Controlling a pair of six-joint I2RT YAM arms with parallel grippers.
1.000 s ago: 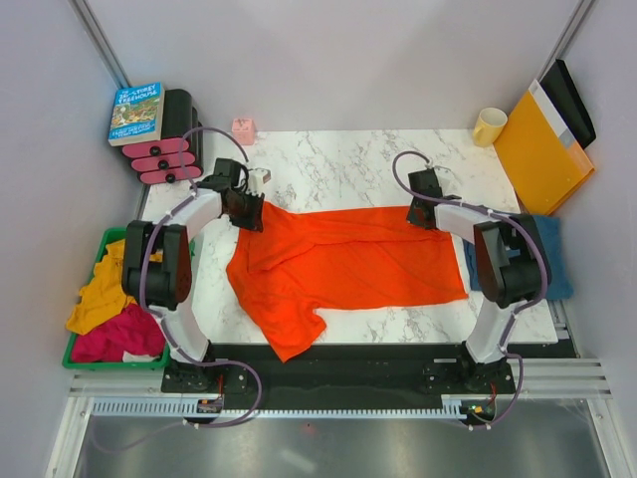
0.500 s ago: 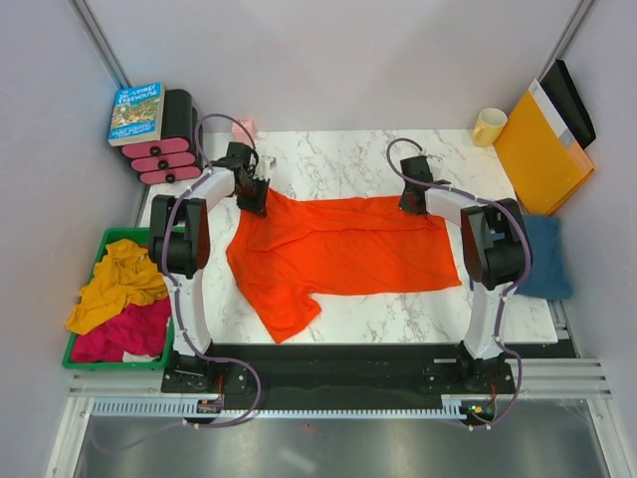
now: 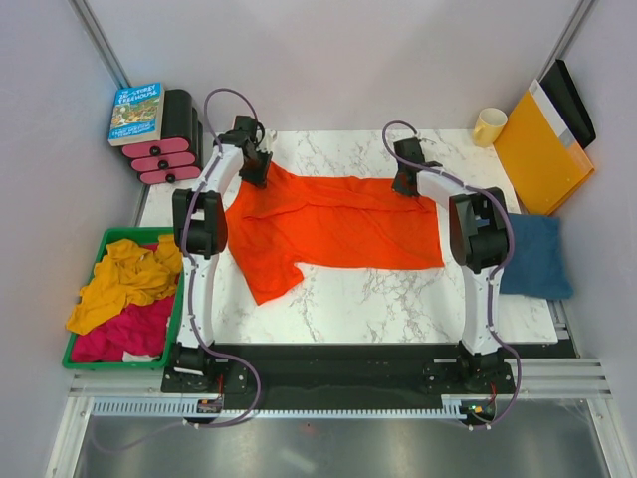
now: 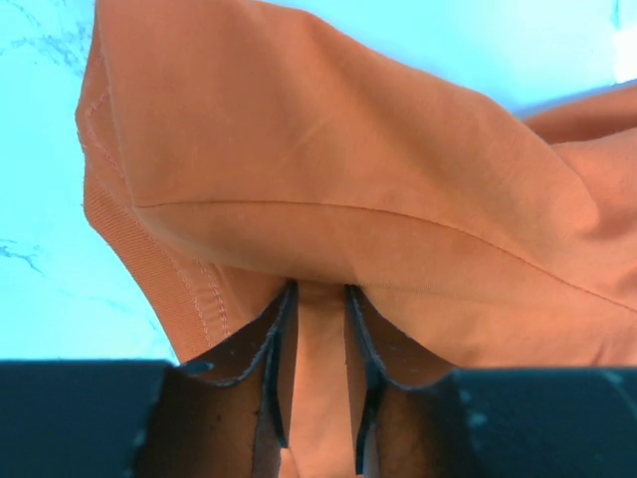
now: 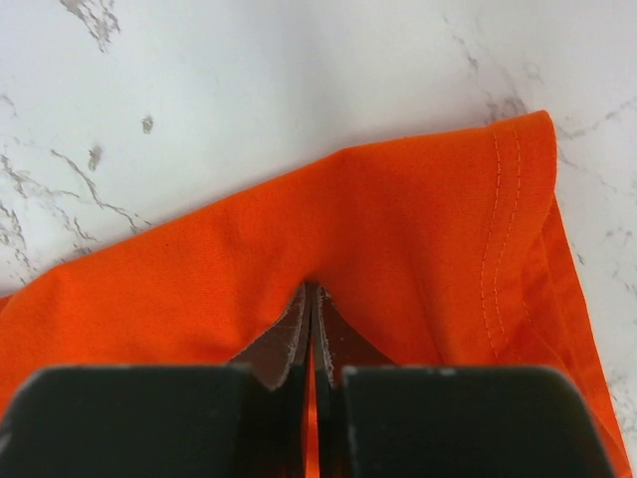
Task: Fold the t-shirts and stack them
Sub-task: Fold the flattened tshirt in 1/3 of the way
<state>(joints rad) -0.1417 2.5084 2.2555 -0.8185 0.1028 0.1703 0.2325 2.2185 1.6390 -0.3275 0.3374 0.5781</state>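
Left of orange t-shirt (image 3: 338, 224), green bin (image 3: 119, 233), yellow and magenta clothes (image 3: 124, 309) inside

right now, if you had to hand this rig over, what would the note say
Left end effector: jaws slightly apart, cloth of the orange shirt between them at its far left corner; grip unclear.
Right end effector: shut on the shirt's far right edge.
Orange shirt lies spread on the table, not yet a folded square; blue shirt sits folded at the table's right side.
To do: fold the orange shirt, stack it with the blue one.
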